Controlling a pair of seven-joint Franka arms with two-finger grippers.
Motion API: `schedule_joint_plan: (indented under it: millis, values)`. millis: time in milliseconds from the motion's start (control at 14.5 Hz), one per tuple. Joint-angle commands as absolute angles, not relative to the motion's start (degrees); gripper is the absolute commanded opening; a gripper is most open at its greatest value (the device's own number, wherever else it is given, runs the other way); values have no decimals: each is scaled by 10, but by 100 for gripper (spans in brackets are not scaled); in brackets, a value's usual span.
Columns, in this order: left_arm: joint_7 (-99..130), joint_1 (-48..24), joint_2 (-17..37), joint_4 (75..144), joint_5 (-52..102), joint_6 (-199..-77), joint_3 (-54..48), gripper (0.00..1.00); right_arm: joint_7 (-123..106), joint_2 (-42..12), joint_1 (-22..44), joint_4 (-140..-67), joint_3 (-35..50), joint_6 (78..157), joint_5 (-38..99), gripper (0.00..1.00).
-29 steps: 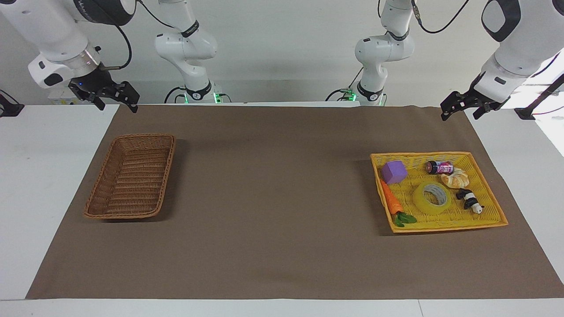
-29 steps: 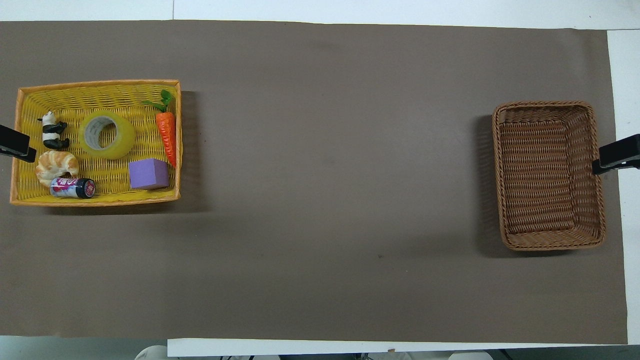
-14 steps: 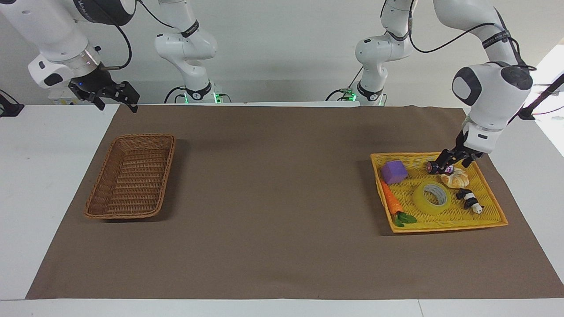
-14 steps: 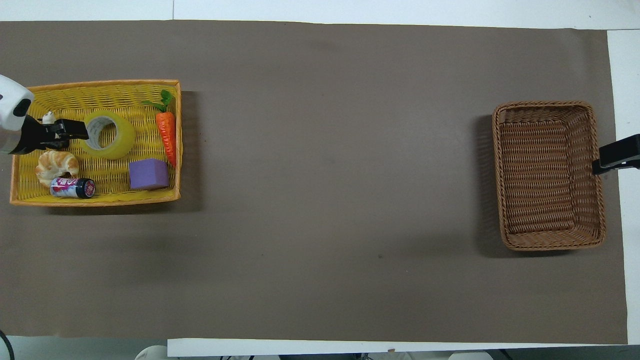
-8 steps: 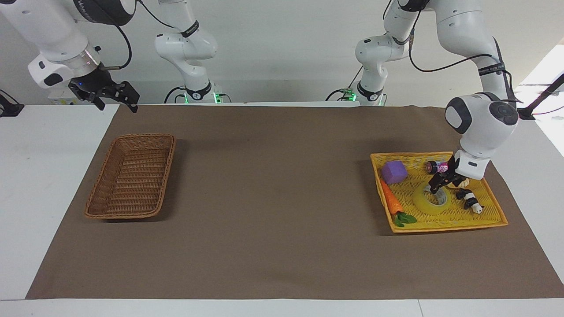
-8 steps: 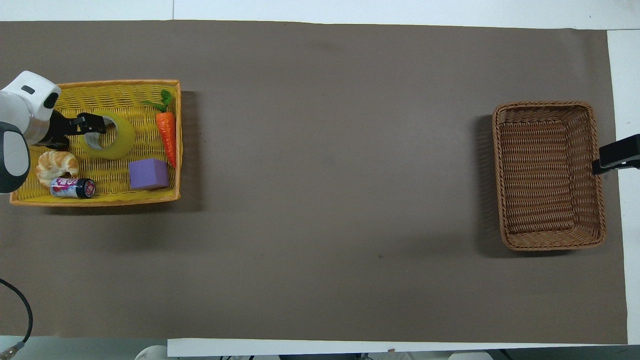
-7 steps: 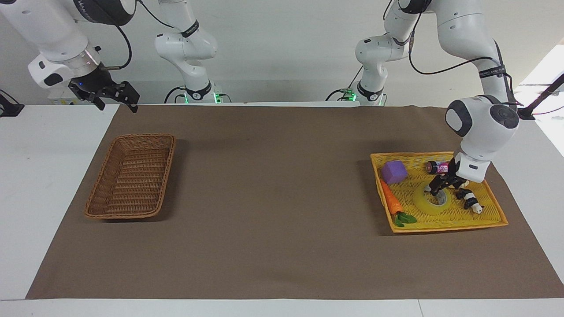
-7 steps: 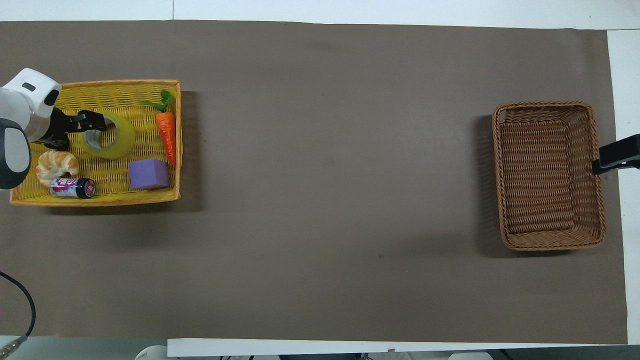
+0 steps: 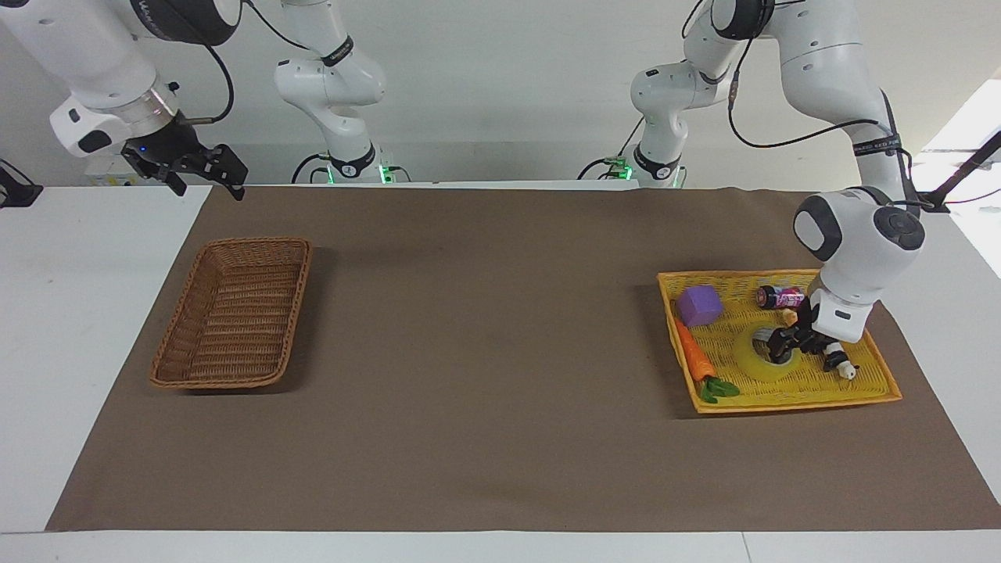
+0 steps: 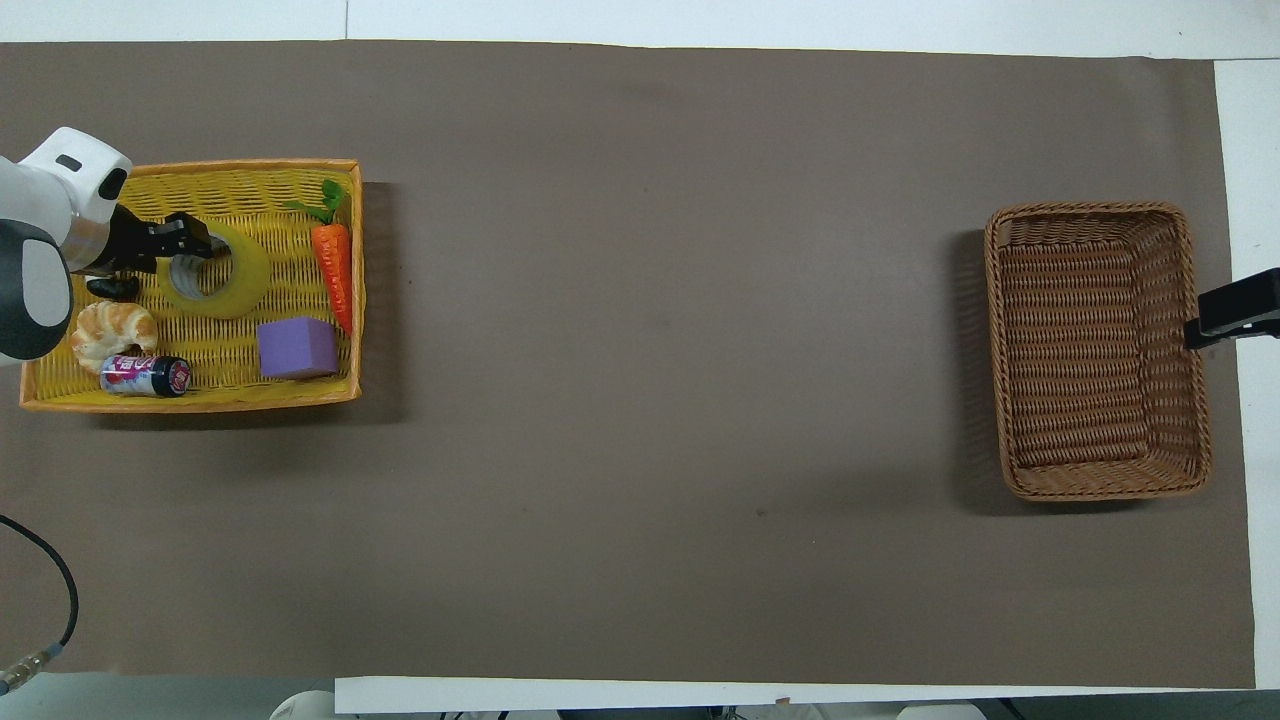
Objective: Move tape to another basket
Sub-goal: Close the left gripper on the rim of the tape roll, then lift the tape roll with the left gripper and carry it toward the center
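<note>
I had the left gripper [image 9: 784,345] low over the tape [image 9: 762,356], which lay flat in the yellow tray [image 9: 790,403] at the left arm's end of the table. One fingertip looked to be down in the roll's hollow middle and the other at the ring's wall on the panda toy's side, though I could not tell whether the fingers were apart or already pinching the wall. The panda toy [image 9: 837,362] sat just beside the gripper, the croissant [image 10: 112,331] and the small can [image 9: 780,297] close under the wrist, and the purple block [image 9: 699,305] and carrot [image 9: 694,356] lay past the roll, away from the hand.

To do this step well, I judged I should settle one finger fully inside the core and one outside, press the wall squarely, and only then lift. The roll is smooth and rounded, so a shallow pinch could let it swing or slip. I would lift straight up to avoid dragging the panda toy or catching the tray's rim.

The right gripper [image 9: 195,168] waited in the air beside the brown basket [image 9: 232,314], well apart from the tape, fingers apart.
</note>
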State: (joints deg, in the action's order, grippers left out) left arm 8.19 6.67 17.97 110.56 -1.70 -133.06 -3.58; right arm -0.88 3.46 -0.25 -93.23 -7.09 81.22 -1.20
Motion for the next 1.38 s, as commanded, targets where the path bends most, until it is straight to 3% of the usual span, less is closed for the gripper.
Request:
schedule_joint_plan:
  millis: [0,207,415,484,622,899,1314]
  values:
    - [82,77,182,1112,-11,-1316,-39,68,-18,50,-6,-951,-69,823,-11,99]
    - [78,76,184,1121,-11,-1314,-39,59,-18,50,-6,-951,-69,823,-11,99]
    - [49,76,190,1134,-11,-1321,-39,59,-18,50,-5,-951,-69,823,-11,99]
    - [40,77,190,1135,-11,-1318,-39,53,-18,50,-6,-951,-69,823,-11,99]
    - [33,83,189,1136,-11,-1315,-39,1,-18,50,-6,-951,-69,823,-11,99]
    - [17,84,191,1108,-11,-1288,-40,0,-18,50,-5,-951,-69,823,-11,99]
    - [66,32,171,947,84,-1068,-43,0,-18,50,-6,-951,-69,823,-11,99]
